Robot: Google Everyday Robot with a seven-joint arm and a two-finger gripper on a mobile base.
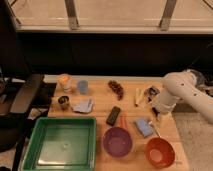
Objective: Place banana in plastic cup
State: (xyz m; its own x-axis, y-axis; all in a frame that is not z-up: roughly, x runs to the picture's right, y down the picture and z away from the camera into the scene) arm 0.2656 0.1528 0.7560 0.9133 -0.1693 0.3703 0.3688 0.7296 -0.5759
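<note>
Camera view.

The table (100,97) carries six containers: three cups, two bowls and one tray.

- The light blue plastic cup (82,87) stands upright at the back left, between the orange-white cup (64,80) and the grape bunch (116,88). Its inside cannot be seen.
- The dark cup (63,102) stands in front of the orange-white cup.
- The green tray (60,145) at the front left shows a bare floor.
- The purple bowl (117,141) and the orange bowl (160,151) at the front show bare insides.

One banana (138,96) lies on the table right of the grape bunch, well apart from the plastic cup and outside every container.

One black bar (114,115) lies mid-table. One grey-blue pouch (84,105) lies beside the dark cup. One blue pack (143,126) lies behind the orange bowl. Printing on the small packet (152,92) beside the banana cannot be read.

The gripper (161,117) hangs at the right table edge, just right of the blue pack and near the banana. It is released and grasps nothing.
</note>
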